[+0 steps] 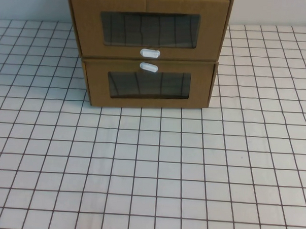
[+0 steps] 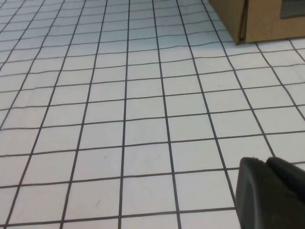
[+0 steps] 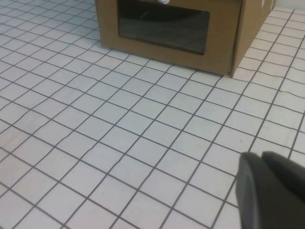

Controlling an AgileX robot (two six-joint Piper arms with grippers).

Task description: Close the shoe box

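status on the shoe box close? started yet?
Done: the shoe box is shut. In the high view the shoe box, the upper of two stacked boxes with its tab below the window, sits flush with the lower box. In hand: nothing; the left gripper and right gripper show only in their own wrist views, over bare table, away from the boxes. Left: nothing.

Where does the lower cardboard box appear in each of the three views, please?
High view: lower box top centre, under the shoe box.
Left wrist view: its corner, far from the left claw.
Right wrist view: its front, beyond the right claw.
Shared landmark: its dark window.
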